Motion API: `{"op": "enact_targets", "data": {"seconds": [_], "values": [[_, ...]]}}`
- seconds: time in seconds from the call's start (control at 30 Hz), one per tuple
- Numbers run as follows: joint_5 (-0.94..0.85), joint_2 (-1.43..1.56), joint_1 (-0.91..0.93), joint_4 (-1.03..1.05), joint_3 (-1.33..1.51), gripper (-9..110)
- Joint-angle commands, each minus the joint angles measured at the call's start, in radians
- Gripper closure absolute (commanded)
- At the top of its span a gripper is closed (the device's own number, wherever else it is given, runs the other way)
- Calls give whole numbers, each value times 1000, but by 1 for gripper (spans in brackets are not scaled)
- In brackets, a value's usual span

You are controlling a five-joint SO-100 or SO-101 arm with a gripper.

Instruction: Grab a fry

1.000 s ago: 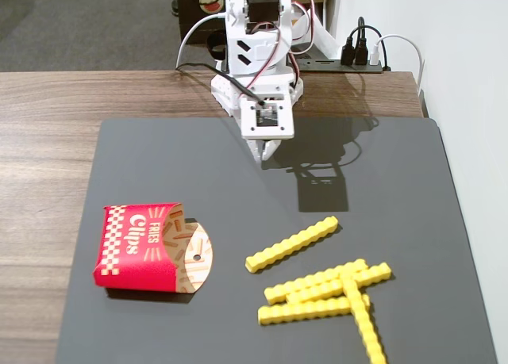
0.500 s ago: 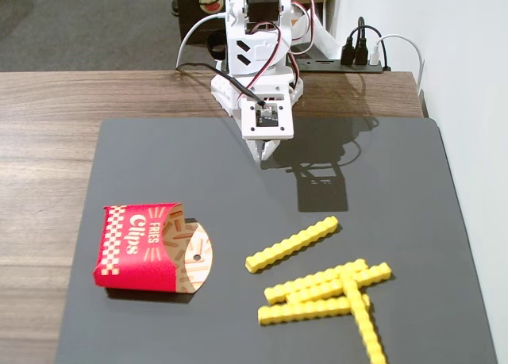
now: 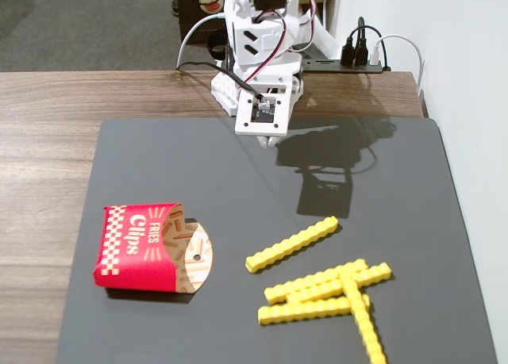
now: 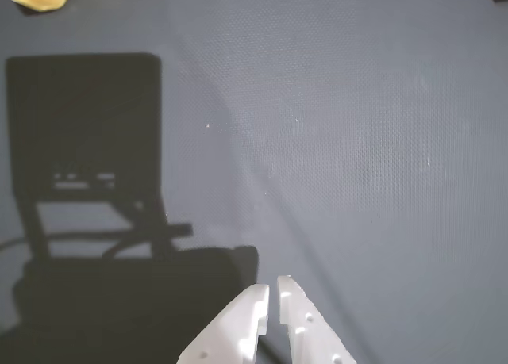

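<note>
Hovering over bare mat on the desk, the nearly closed, empty pincer is well apart from the nearest fry.

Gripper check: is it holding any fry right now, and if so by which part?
Nothing is held. The gripper is nearly closed and empty above the mat; the fries lie untouched.

The only lettering readable from here is on the red carton lying on its side at the near left of the dark mat. It reads "FRIES Clips" in pale letters, with "Clips" large and "FRIES" small just beside it, running sideways in the fixed view. A checkered band edges the carton's left end. Nothing can be read in the wrist view.
</note>
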Motion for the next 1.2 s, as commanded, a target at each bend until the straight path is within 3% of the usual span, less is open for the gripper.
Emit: {"op": "enact_targets", "data": {"seconds": [0.0, 0.5, 0.9, 1.17], "values": [[98, -114, -34, -20, -118, 101], [603, -687, -107, -103, -523, 101], [690, -1127, -104, -206, -811, 100], [718, -1287, -121, -232, -927, 81]]}}
